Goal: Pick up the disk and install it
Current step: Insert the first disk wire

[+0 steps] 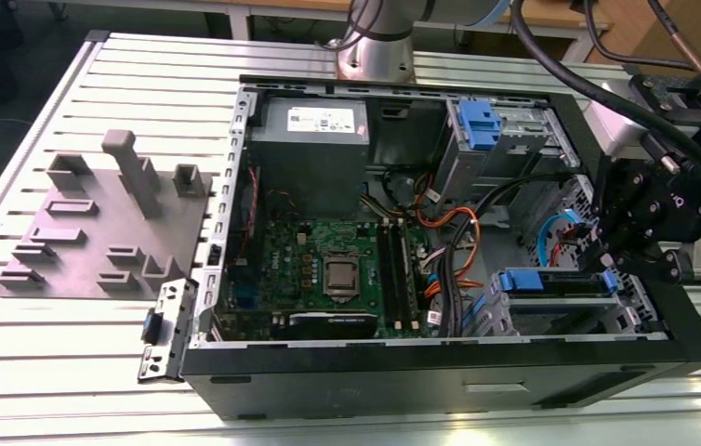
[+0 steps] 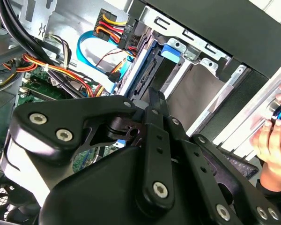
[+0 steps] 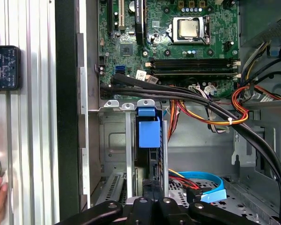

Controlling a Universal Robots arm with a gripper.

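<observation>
Black gripper (image 1: 633, 243) linkage hangs over the drive cage (image 1: 574, 307) at the exterior view's right side of the open computer case (image 1: 450, 372), and its jaws are together. The disk (image 2: 143, 77) stands on edge in the cage just beyond the fingertips in the second wrist view, its connector edge facing out and a blue rail tab (image 2: 171, 50) at its far end; contact with the fingers cannot be judged. In the first wrist view another blue tab (image 3: 148, 129) sits between the cage's metal rails. Orange and yellow cables (image 3: 215, 117) run beside the cage. Further left lies the green motherboard (image 1: 325, 269), with the grey power-supply box (image 1: 310, 125) at the far side. A hand (image 2: 271, 140) rests outside the case.
</observation>
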